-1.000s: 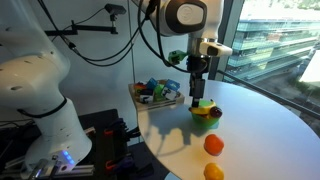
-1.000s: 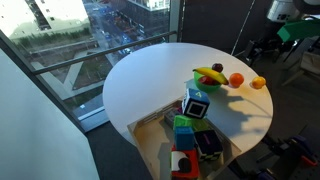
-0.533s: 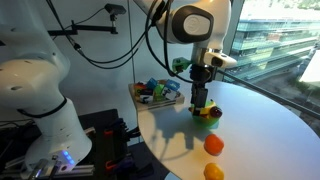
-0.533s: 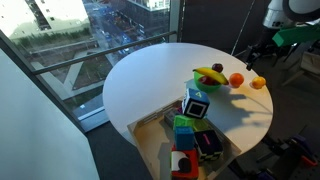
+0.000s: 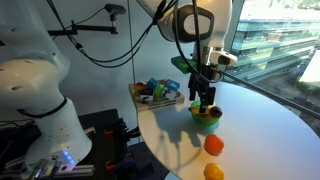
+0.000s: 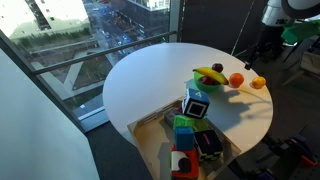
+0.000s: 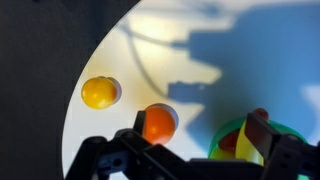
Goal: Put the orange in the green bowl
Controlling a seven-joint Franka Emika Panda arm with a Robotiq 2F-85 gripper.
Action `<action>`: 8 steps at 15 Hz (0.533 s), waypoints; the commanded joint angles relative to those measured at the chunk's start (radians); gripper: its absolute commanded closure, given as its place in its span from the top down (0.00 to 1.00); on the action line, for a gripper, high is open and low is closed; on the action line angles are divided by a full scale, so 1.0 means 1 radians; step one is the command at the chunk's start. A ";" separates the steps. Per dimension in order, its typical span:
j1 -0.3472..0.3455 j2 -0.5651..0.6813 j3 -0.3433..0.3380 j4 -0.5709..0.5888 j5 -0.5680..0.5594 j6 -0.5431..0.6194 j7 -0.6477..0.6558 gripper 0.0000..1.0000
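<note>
Gripper (image 5: 204, 102) lower than a second ago, higher than and off to the side of one green bowl (image 5: 207, 122), jaws apart, empty. One orange (image 7: 158, 122) frame centre; one yellow fruit (image 7: 100, 92) centre left.

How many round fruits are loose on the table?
2: the orange near the green bowl, the paler yellow-orange fruit beyond it by the table edge. More may hide in the bowl.

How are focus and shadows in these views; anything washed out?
Wrist view: the jaws along the bottom edge are dark and blurred, the orange sharper, a bluish arm shadow lies across the table. In an exterior view, the window glares bright and a shadow falls beside the green bowl.
</note>
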 commanded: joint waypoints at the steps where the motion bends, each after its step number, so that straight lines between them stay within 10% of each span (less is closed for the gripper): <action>1: 0.012 -0.010 -0.015 -0.002 0.023 0.052 -0.189 1.00; 8: 0.013 -0.012 -0.016 -0.014 0.022 0.120 -0.375 1.00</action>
